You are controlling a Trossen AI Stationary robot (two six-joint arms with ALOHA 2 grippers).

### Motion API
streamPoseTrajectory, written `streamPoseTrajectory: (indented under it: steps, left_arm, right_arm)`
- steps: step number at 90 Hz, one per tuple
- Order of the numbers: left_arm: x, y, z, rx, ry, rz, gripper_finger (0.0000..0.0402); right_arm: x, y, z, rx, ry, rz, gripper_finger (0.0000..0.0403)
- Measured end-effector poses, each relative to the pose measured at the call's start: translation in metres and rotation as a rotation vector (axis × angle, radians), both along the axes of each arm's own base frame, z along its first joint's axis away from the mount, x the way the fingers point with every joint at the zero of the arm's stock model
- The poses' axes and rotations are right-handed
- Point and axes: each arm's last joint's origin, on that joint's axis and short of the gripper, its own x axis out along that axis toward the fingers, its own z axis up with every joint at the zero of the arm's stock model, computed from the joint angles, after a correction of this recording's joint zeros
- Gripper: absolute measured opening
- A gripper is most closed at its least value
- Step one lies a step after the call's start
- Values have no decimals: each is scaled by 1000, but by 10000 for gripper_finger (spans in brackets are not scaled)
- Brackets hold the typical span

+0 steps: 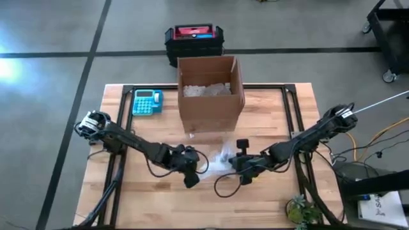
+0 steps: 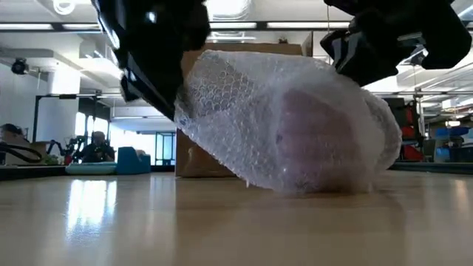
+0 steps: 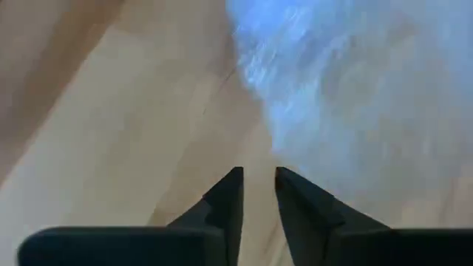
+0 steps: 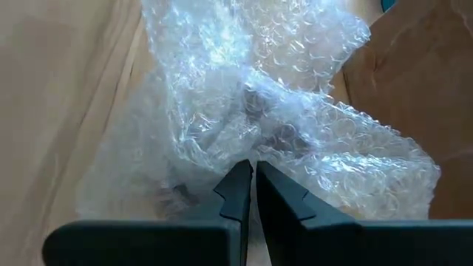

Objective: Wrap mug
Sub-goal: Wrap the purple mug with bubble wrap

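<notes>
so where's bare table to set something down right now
Bare wood lies along the table's near edge, below both arms, and right of the cardboard box. It is crowded at the centre: the left gripper and right gripper flank the bubble-wrapped mug. The calculator fills the far-left corner.

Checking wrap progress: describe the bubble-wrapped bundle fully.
The bubble-wrapped bundle is clear bubble wrap bunched loosely around a dark shape, presumably the mug. It lies on the wooden table, in front of the cardboard box, between both grippers. The right gripper is nearly shut at its crumpled edge; the left gripper sits beside it.
</notes>
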Motion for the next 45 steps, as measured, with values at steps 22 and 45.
streamPoseTrajectory:
  steps: [22, 45]
  left_arm:
    - [29, -7, 28, 146, -426, -157, 4]
    - [47, 13, 18, 188, -417, -85, 5]
  right_arm:
    - [0, 0, 0, -1, 4, 1, 14]
    - [0, 0, -1, 1, 2, 2, 14]
